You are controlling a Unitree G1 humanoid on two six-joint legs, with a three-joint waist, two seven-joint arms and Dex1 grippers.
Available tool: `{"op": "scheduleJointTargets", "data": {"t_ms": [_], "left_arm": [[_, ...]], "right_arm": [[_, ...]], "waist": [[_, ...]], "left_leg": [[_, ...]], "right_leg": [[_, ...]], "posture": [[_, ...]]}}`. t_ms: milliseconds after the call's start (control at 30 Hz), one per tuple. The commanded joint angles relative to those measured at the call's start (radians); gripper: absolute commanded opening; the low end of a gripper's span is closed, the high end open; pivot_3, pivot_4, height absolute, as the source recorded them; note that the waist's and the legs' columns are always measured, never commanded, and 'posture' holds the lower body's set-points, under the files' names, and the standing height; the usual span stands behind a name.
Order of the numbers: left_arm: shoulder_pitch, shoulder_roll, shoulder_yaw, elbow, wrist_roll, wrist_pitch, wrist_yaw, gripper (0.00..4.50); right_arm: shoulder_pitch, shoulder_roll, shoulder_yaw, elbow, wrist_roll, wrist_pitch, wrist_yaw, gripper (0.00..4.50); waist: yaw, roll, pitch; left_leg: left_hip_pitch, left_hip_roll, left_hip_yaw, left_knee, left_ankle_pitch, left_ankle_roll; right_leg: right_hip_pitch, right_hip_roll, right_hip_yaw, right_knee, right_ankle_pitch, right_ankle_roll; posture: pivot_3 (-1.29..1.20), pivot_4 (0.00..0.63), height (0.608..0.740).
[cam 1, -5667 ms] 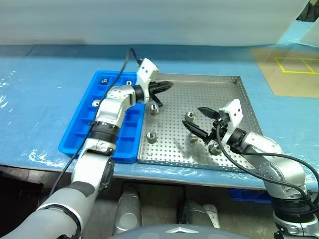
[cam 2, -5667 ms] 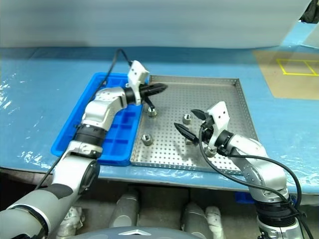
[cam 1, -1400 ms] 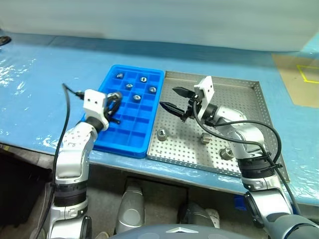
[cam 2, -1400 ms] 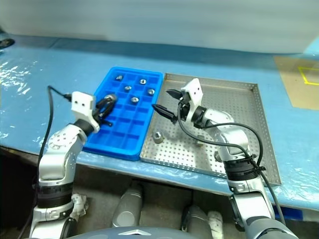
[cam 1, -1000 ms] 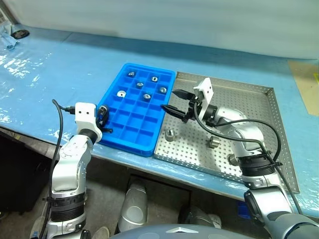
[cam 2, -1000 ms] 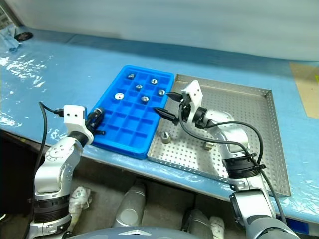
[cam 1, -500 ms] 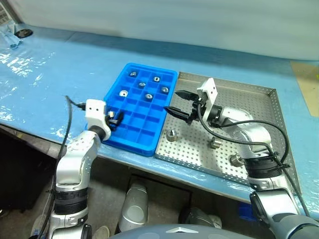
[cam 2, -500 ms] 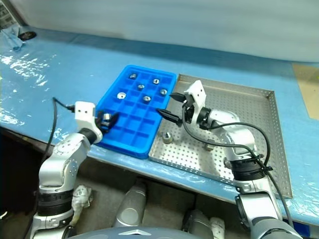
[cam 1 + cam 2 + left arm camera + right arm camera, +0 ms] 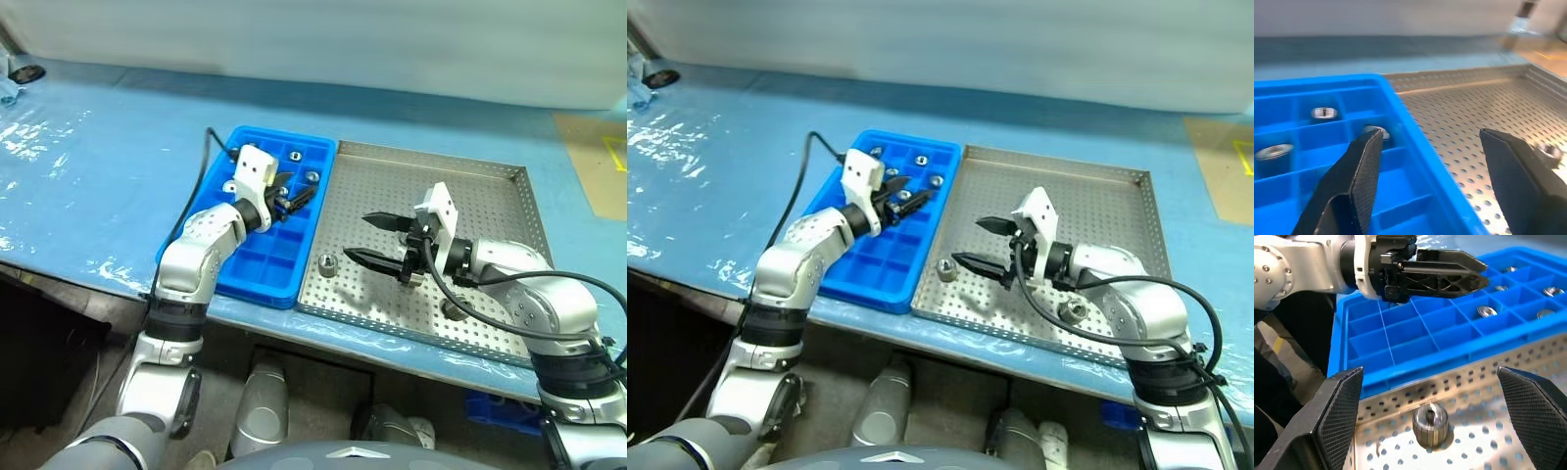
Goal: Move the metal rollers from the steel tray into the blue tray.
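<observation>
Left gripper [image 9: 294, 195] over blue tray [image 9: 257, 274], fingers apart, apparently empty — right gripper [image 9: 375, 241] spread wide above steel tray [image 9: 490, 176], roller [image 9: 1430, 425] just ahead.

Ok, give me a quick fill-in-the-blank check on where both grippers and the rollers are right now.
1. The left gripper hovers with open jaws over the bright blue plastic compartment ____.
2. The right gripper stands with its jaws ____ over the perforated steel tray.
3. The small silver metal roller nearest the right gripper lies on the ____ tray.
4. The right gripper holds ____.

Missing words: tray; open; steel; nothing
</observation>
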Motion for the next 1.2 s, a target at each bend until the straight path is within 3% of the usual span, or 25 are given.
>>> {"op": "scheduleJointTargets", "data": {"t_ms": [33,333,533,700,1200], "left_arm": [[-0.097,0.044,-0.07,0.062,0.004,-0.068,-0.169,3.31],[-0.298,0.144,-0.273,0.282,0.092,-0.217,-0.589,3.31],[-0.377,0.17,-0.374,0.423,0.208,-0.33,-0.743,3.31],[-0.415,0.158,-0.439,0.486,0.308,-0.383,-0.782,3.31],[-0.46,0.139,-0.499,0.51,0.423,-0.382,-0.902,3.31]], "right_arm": [[0.026,-0.013,-0.051,-0.079,0.038,0.017,-0.033,4.5],[0.115,-0.023,-0.085,-0.156,0.1,0.078,-0.082,4.5],[0.141,-0.032,-0.079,-0.178,0.138,0.11,-0.096,4.5],[0.157,-0.033,-0.071,-0.186,0.172,0.138,-0.107,4.5],[0.176,-0.022,-0.047,-0.186,0.172,0.14,-0.147,4.5]], "waist": [[-0.011,0.0,0.0],[-0.073,0.0,0.0],[-0.099,0.001,0.0],[-0.11,0.001,0.0],[-0.113,0.001,0.0]], "left_leg": [[0.0,0.0,0.0,0.0,0.0,0.0],[0.001,0.0,0.002,0.0,0.0,0.0],[0.001,0.0,0.002,-0.001,0.0,0.0],[0.001,-0.001,0.002,-0.001,0.0,0.0],[0.001,-0.001,0.002,0.0,0.0,0.001]], "right_leg": [[0.0,0.0,0.0,0.0,0.0,0.0],[0.0,0.0,0.001,0.001,0.0,0.0],[0.0,0.0,0.001,0.001,0.0,0.0],[0.001,-0.001,0.001,0.001,0.0,0.0],[0.001,-0.001,0.0,0.001,0.0,-0.001]], "posture": [[0.19,0.15,0.74],[0.13,0.15,0.74],[0.13,0.15,0.74],[0.13,0.15,0.74],[0.12,0.15,0.74]]}}
